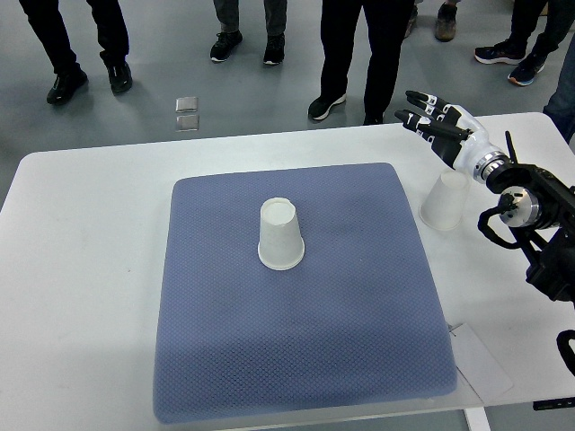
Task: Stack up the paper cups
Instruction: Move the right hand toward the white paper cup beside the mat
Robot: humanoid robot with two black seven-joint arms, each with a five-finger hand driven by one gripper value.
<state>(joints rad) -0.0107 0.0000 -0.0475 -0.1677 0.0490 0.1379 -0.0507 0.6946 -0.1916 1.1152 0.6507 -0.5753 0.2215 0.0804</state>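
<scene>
- Blue-grey mat (296, 359) covers the middle of the white table (81, 269).
- Paper cup (280, 235) — plain white, upside down, mid-mat.
- Second paper cup (446, 201) — white, inverted, just off the mat's right edge.
- Right hand (437, 119) above it, farther back, fingers spread, holding nothing.
- People's legs (350, 54) stand beyond the far edge.

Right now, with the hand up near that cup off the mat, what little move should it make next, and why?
Probably lower the right hand onto the cup beside the mat. Its fingers are spread and hold nothing, raised past that upside-down cup, while the other cup waits on the blue mat.
</scene>
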